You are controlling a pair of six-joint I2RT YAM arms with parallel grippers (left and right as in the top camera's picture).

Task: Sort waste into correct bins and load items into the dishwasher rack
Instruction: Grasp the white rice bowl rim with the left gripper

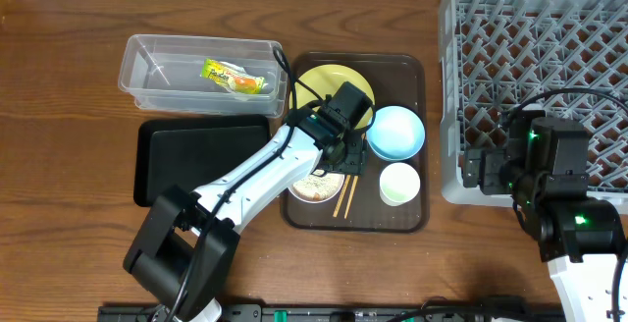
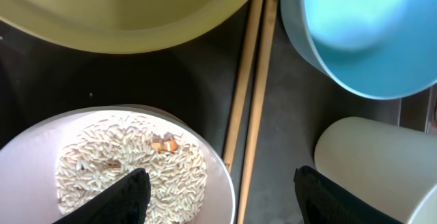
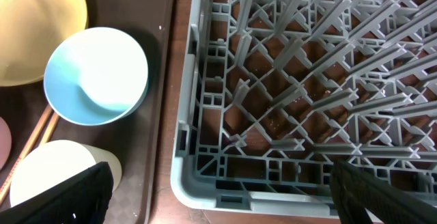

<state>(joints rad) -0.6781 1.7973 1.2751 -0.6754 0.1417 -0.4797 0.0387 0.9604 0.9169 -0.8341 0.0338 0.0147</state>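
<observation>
1. from above: the snack wrapper is lying inside the clear tub, so that bit of waste looks done. the yellow plate, blue bowl, white cup, white bowl with rice and the chopsticks are all sitting on the brown tray on the desk. the grey rack is sitting at the right with no dishes in it. the left fingers are hanging over the brown tray, between the white bowl and the blue bowl. the right fingers are waiting by the rack's edge.

2. left wrist view: the left fingers are standing apart and gripping nothing. one is hanging over the rice and the other is near the white cup. the chopsticks are lying between them, just beside the white bowl's rim. i think the arm is going for the chopsticks or that rim, but i cannot tell which. next it needs to go lower, keep its pick in the middle, and squeeze gently without tipping the rice.

3. right wrist view: the right fingers are spread wide and holding nothing, over the rack's corner. the blue bowl is sitting near, still on the brown tray.
</observation>
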